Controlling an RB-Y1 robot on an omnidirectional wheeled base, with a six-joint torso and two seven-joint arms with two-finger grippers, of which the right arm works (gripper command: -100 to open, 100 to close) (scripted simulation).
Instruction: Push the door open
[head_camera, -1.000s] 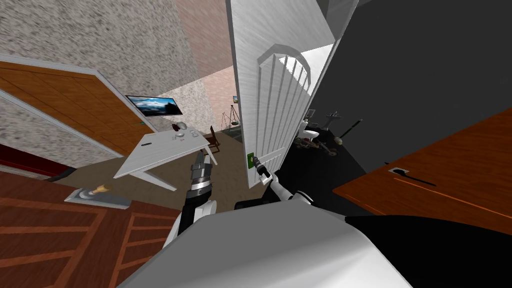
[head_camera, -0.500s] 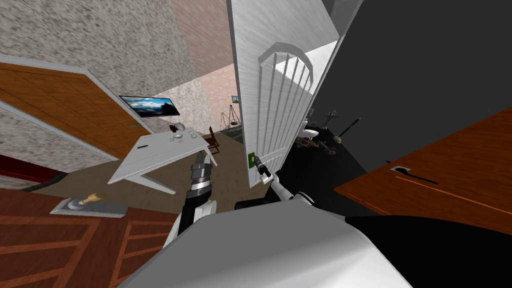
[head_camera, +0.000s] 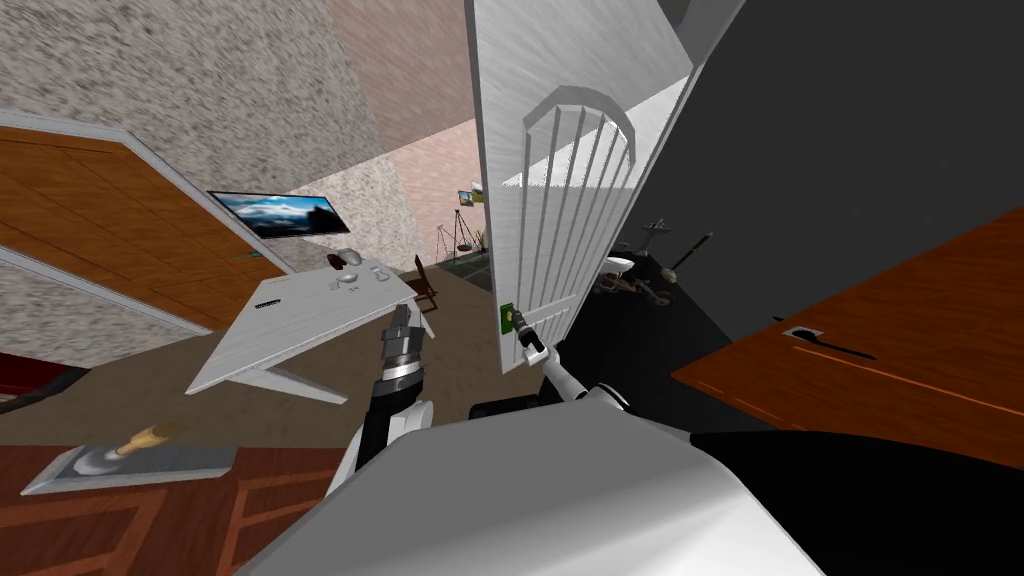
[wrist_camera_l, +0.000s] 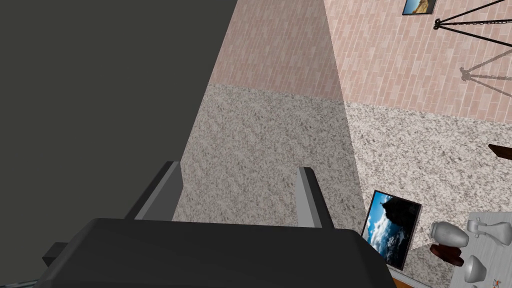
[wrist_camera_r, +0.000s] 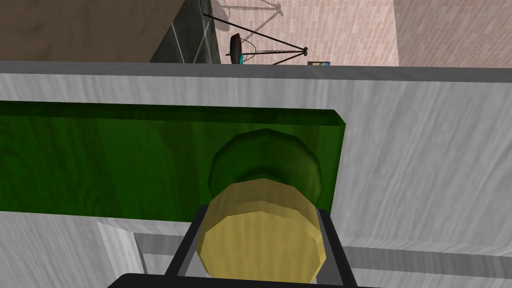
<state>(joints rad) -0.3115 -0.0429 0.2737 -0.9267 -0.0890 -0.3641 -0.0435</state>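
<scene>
- A white table is seen left of the white door, well apart from it, with grey vases at its far end.
- The left gripper is raised between the table and the door, touching neither. Its two fingers are spread apart and nothing is held between them.
- The door is seen at a slant, swung partly open. A panel of upright ribs under an arch is set into its face.
- A green plate is fixed low on the door, close to its near edge. A yellow knob sticks out from the plate.
- The right gripper is clenched on the knob, with one finger pressed against each side.
- A brown wooden panel with a dark handle is seen right of the door, well apart from it.
</scene>
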